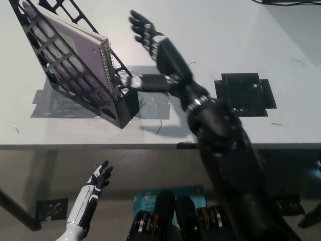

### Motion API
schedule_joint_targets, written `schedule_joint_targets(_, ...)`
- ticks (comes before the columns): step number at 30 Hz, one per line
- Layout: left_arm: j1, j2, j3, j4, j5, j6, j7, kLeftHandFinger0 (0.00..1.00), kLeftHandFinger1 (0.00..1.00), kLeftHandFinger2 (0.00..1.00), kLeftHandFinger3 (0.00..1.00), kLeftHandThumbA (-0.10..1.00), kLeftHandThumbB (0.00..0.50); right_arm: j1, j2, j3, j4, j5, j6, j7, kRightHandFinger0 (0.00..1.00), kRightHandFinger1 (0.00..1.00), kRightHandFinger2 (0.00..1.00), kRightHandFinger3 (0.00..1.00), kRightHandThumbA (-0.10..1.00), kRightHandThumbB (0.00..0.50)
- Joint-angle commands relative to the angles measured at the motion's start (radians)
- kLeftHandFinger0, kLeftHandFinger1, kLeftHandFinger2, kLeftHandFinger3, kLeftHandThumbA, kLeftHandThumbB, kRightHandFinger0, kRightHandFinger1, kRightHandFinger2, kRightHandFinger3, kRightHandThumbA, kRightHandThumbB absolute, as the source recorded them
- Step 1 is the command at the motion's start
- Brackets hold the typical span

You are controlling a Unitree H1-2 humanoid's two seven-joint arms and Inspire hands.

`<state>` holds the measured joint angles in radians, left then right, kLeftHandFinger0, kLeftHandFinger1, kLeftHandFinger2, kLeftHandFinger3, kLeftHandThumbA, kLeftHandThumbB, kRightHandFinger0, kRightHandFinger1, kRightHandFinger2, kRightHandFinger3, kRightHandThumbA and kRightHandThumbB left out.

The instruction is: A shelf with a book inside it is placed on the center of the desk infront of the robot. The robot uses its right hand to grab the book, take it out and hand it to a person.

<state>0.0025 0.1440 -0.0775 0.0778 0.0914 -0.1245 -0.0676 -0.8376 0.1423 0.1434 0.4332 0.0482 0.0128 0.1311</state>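
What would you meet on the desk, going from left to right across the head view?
Black lattice shelf holding the purple spiral-bound notebook → open black right hand → black tape square.

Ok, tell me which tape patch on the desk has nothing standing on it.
The black tape patch, right of the right hand; the grey tape patch carries the black shelf.

The top-left edge is cutting off the upper part of the shelf (75,75), and its lattice wall is covering most of the book (88,60). The black right hand (153,47) and forearm are hiding part of the grey tape (150,108) on the table (225,30). The bottom edge is cropping the white left forearm.
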Motion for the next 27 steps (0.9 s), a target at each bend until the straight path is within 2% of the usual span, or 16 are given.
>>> schedule_joint_targets(1, -0.013, 0.009, 0.002, -0.031, -0.002, -0.012, -0.012, 1.0, 1.0, 1.0, 1.0, 1.0, 0.344, -0.105, 0.051, -0.01, 0.092, 0.0, -0.057, -0.014, 1.0, 1.0, 1.0, 1.0, 1.0, 0.302)
schedule_joint_targets(5, -0.02, 0.01, 0.0, -0.032, 0.008, -0.013, -0.009, 1.0, 1.0, 1.0, 1.0, 1.0, 0.335, -0.127, 0.072, -0.022, 0.143, 0.011, -0.073, -0.013, 1.0, 1.0, 1.0, 1.0, 1.0, 0.296)
schedule_joint_targets(9, -0.024, 0.017, -0.008, -0.049, 0.026, 0.01, -0.014, 1.0, 1.0, 1.0, 1.0, 1.0, 0.343, -0.148, 0.105, -0.044, 0.192, 0.032, -0.087, -0.008, 1.0, 1.0, 1.0, 1.0, 1.0, 0.347)
schedule_joint_targets(12, -0.028, 0.02, -0.009, -0.052, 0.033, 0.015, -0.013, 1.0, 1.0, 1.0, 1.0, 1.0, 0.35, -0.147, 0.115, -0.047, 0.191, 0.038, -0.092, 0.003, 1.0, 1.0, 1.0, 1.0, 1.0, 0.355)
schedule_joint_targets(13, -0.029, 0.022, -0.011, -0.056, 0.038, 0.019, -0.013, 1.0, 1.0, 1.0, 1.0, 1.0, 0.357, -0.14, 0.12, -0.043, 0.184, 0.029, -0.093, 0.0, 1.0, 1.0, 1.0, 1.0, 1.0, 0.371)
schedule_joint_targets(18, -0.033, 0.027, -0.013, -0.053, 0.037, 0.014, -0.017, 1.0, 1.0, 1.0, 1.0, 1.0, 0.359, -0.123, 0.13, -0.046, 0.159, 0.035, -0.072, 0.004, 1.0, 1.0, 1.0, 1.0, 1.0, 0.364)
schedule_joint_targets(20, -0.033, 0.028, -0.013, -0.049, 0.032, 0.008, -0.018, 1.0, 1.0, 1.0, 1.0, 1.0, 0.357, -0.119, 0.133, -0.046, 0.152, 0.037, -0.07, 0.006, 1.0, 1.0, 1.0, 1.0, 1.0, 0.386)
schedule_joint_targets(24, -0.033, 0.024, -0.012, -0.05, 0.012, 0.018, -0.026, 1.0, 1.0, 1.0, 1.0, 1.0, 0.347, -0.1, 0.136, -0.047, 0.134, 0.045, -0.06, 0.015, 1.0, 1.0, 1.0, 1.0, 1.0, 0.393)
schedule_joint_targets(27, -0.039, 0.024, -0.011, -0.045, 0.014, 0.016, -0.028, 1.0, 1.0, 1.0, 1.0, 1.0, 0.345, -0.089, 0.135, -0.052, 0.123, 0.052, -0.052, 0.016, 1.0, 1.0, 1.0, 1.0, 1.0, 0.378)
